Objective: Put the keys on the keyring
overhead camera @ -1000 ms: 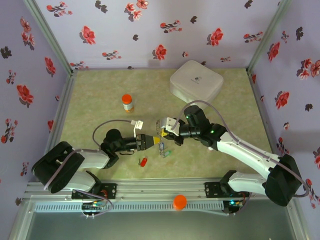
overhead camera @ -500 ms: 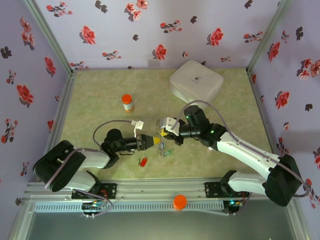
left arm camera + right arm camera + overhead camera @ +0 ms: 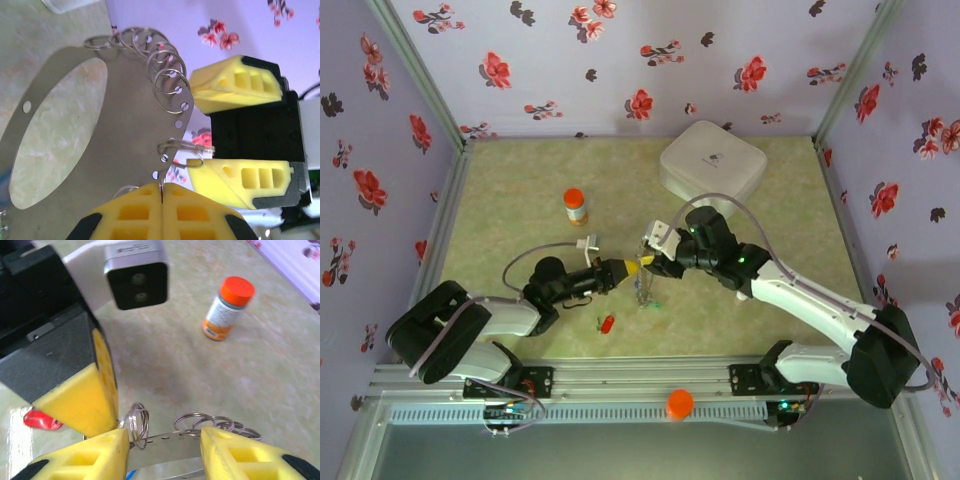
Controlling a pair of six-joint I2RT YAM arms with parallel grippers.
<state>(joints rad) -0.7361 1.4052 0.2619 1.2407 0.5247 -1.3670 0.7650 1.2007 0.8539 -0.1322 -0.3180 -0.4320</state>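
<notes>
A pale green table (image 3: pixel 520 170) is sitting inside three walls of flowered lilac paper. A metal rail (image 3: pixel 620 378) is running along the near edge, where both arm bases are bolted.

Just beyond the rail a red key (image 3: pixel 607 323) is lying flat on the mat, apart from everything else and with free room around it.

A little farther in, near the middle of the table, the two grippers are meeting tip to tip. The left gripper (image 3: pixel 161 192) is pressing its yellow fingers fully together on the thin edge of the keyring (image 3: pixel 135 115). This is a flat grey oval band with small holes along its rim, and the gripper is holding it above the mat. Several split rings (image 3: pixel 170 85) are hanging through those holes.

The right gripper (image 3: pixel 161 437) is facing it with its jaws standing apart. The band's edge is passing between the two fingers, and neither finger is pinching it.

Under the band some small things (image 3: pixel 643 293) are dangling, possibly more keys with green and blue heads, but they are too small to tell.

Farther back on the left an orange-capped bottle (image 3: pixel 576 206) is standing upright, well apart from the arms, with bare mat on all sides. At the far right a white rounded box (image 3: pixel 712 163) is resting near the back wall, just behind the right arm.
</notes>
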